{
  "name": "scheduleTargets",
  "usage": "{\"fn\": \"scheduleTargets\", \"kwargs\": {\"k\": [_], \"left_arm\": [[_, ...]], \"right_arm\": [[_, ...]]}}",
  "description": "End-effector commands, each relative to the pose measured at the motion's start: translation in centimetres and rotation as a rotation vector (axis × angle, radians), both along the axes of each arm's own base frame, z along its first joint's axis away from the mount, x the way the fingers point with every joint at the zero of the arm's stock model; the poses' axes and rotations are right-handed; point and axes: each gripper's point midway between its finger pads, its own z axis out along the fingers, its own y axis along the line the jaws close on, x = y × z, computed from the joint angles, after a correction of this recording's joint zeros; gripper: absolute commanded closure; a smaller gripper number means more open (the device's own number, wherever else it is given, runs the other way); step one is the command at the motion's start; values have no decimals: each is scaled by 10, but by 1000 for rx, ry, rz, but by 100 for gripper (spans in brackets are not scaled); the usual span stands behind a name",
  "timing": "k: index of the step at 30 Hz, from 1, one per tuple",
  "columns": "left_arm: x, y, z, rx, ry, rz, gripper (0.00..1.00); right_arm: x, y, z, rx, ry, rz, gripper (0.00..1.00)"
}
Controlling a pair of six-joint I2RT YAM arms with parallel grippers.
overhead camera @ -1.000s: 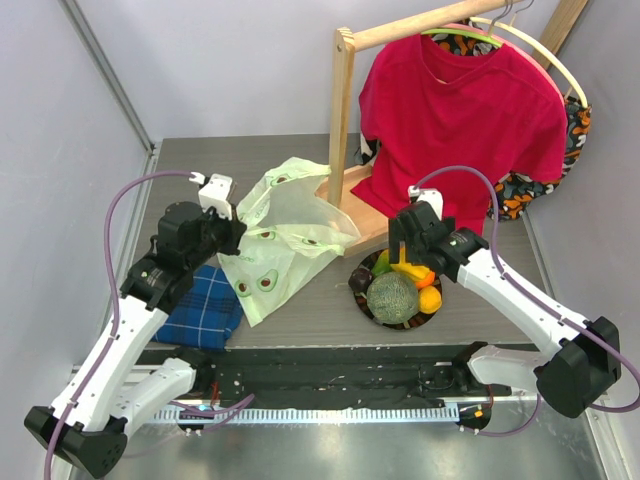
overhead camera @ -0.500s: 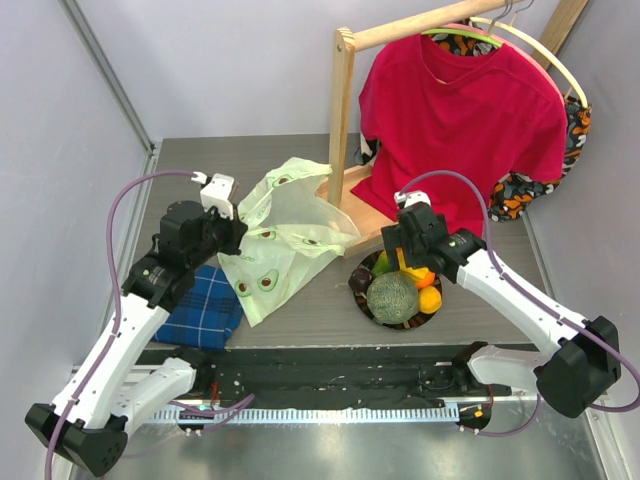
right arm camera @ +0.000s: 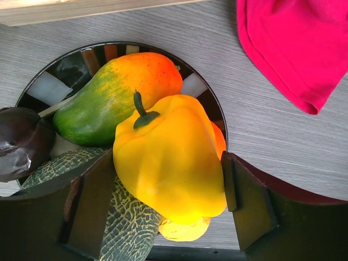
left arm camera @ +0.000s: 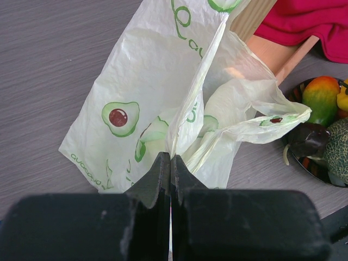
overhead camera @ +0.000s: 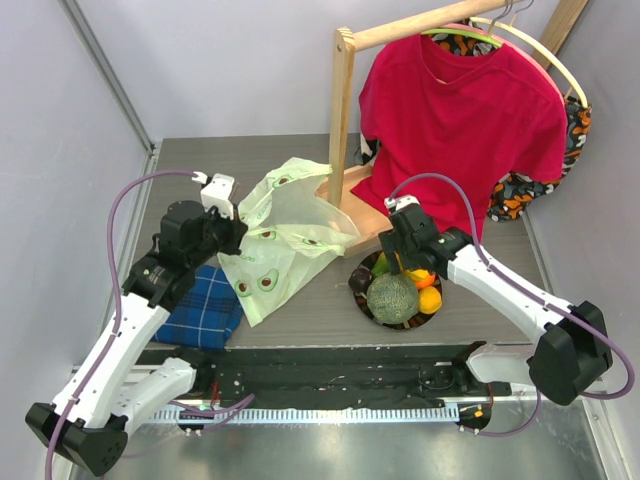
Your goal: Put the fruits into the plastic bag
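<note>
The pale yellow-green plastic bag [overhead camera: 285, 235] with avocado prints lies crumpled at mid-table. My left gripper [left arm camera: 171, 159] is shut on a fold of the bag [left arm camera: 163, 81] and holds it up. The fruits sit on a dark patterned plate [overhead camera: 362, 300]: a netted melon [overhead camera: 392, 296], a yellow pepper [right arm camera: 168, 155], a green-orange piece [right arm camera: 114, 100], a dark purple piece [right arm camera: 19, 144] and small oranges [overhead camera: 430, 297]. My right gripper [right arm camera: 169, 187] is open just above the plate. Its jaws stand on either side of the yellow pepper, close against it.
A blue plaid cloth [overhead camera: 205, 305] lies under my left arm. A wooden rack [overhead camera: 342, 120] with a red shirt [overhead camera: 465, 130] stands right behind the plate and bag. A patterned garment [overhead camera: 575, 120] hangs at the far right.
My right gripper has turned and moved slightly lower over the plate, round the yellow pepper. My left gripper has kept its hold on the bag and has not moved.
</note>
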Motion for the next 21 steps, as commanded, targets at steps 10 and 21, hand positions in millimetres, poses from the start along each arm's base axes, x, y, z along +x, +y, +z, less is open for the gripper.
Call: {"fn": "scheduleTargets", "kwargs": {"k": [10, 21], "left_arm": [[3, -4, 7, -24, -22, -7, 100], [2, -3, 8, -24, -25, -4, 100]], "right_arm": [[5, 3, 15, 29, -52, 20, 54], [16, 30, 113, 297, -361, 34, 71]]}}
